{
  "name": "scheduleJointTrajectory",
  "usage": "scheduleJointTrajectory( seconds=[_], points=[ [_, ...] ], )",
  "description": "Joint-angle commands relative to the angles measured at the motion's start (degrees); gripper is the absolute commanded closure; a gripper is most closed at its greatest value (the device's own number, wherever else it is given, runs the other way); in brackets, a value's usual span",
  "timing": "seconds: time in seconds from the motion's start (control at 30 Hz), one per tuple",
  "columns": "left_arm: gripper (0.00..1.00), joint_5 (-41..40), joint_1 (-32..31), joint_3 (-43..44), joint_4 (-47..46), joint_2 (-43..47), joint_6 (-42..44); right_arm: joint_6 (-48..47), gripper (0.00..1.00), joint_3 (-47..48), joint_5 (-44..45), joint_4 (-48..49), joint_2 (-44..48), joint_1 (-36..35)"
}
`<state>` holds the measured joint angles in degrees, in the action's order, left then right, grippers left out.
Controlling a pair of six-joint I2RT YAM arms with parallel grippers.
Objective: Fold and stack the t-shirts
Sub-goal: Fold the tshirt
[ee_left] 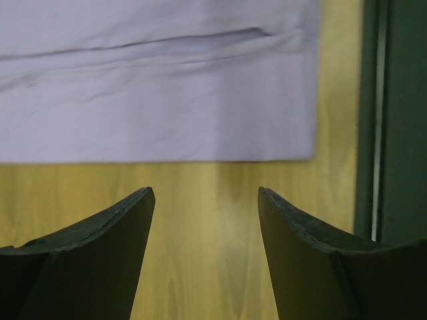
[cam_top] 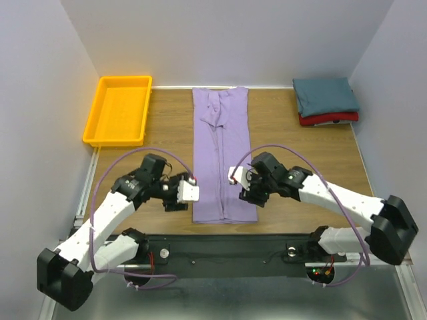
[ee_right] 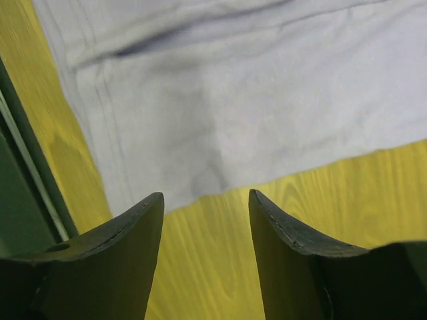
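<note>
The t-shirts stood at two different stages. At the far left of the wooden table point(cam_top: 167, 120) sat the yellow-orange tray point(cam_top: 117, 110), well apart from all the cloth.

Nearer the arms, the left gripper point(cam_top: 191, 190) hung just beside the left edge of the lavender t-shirt point(cam_top: 220, 133), close to its near hem. Its jaws stood wide apart with only bare wood between them, so it held nothing.

The lavender t-shirt itself lay flat down the middle of the table as a long, narrow strip running from the far edge towards the near one. Its sides and sleeves were turned in and a lengthwise crease showed along it.

At the strip's right edge, also towards the near end, was the right gripper point(cam_top: 235, 177). Its jaws were parted somewhat less widely and were likewise empty, with the cloth's border just beyond the tips.

At the far right corner the teal t-shirt point(cam_top: 325, 95) rested as a folded rectangle on top of the red t-shirt point(cam_top: 330, 119), which was also folded.

By my judgement, two shirts were finished and stacked. The lavender one had its lengthwise folds done. It still needed its crosswise folds into a rectangle, and then had to be carried onto the pile at the right.
</note>
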<state>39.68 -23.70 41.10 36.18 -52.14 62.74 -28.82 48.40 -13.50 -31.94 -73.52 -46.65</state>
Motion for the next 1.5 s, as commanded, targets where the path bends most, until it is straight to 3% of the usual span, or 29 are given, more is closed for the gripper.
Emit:
scheduleJointTrajectory(
  seconds=[0.0,0.07,0.13,0.33,0.67,0.7,0.77,0.93,1.07,1.2,1.37,1.47],
  points=[
    [0.25,-4.42,-10.0,-5.4,-3.29,2.83,3.98,-13.24,0.39,-7.68,1.82,3.72,9.22,-0.63],
    [0.26,-5.49,-13.37,-6.91,-5.67,2.75,1.17,-17.74,0.31,-9.81,-0.12,5.84,13.21,-0.98],
    [0.28,-5.93,-18.38,-8.84,-9.28,2.04,-0.42,-19.51,0.3,-12.35,-1.18,6.02,16.03,-2.47],
    [0.37,-12.33,-29.45,-14.29,-18.34,-0.42,-4.56,-20.49,0.33,-15.53,0.14,5.31,13.23,-8.35],
    [0.47,-14.63,-30.53,-16.05,-22.65,-4.99,-4.55,-25.06,0.38,-21.24,2.33,10.06,10.77,-12.14],
    [0.47,-14.72,-30.52,-16.05,-22.56,-5.16,-4.9,-25.06,0.4,-21.33,2.33,10.32,9.98,-12.15],
    [0.34,-15.51,-30.53,-16.14,-22.65,-4.9,-5.17,-25.06,0.43,-21.86,2.77,11.64,9.18,-12.23],
    [0.3,-17.09,-30.53,-17.11,-22.21,-3.85,-3.07,-24.8,0.58,-22.3,2.43,13.22,6.9,-12.32],
    [0.3,-17.62,-30.52,-17.37,-21.33,-3.32,-0.69,-24.27,0.76,-23.0,2.51,13.22,7.86,-12.85],
    [0.38,-17.27,-30.53,-17.2,-20.19,-3.05,2.21,-24.01,0.88,-23.62,2.95,13.14,8.48,-13.11],
    [0.62,-17.36,-31.05,-14.92,-15.28,-7.0,7.56,-22.6,0.99,-22.65,2.86,12.87,7.86,-13.02],
    [0.64,-15.87,-31.23,-12.63,-12.02,-9.64,8.89,-22.25,0.99,-22.56,2.69,12.87,7.6,-13.11]
  ],
)
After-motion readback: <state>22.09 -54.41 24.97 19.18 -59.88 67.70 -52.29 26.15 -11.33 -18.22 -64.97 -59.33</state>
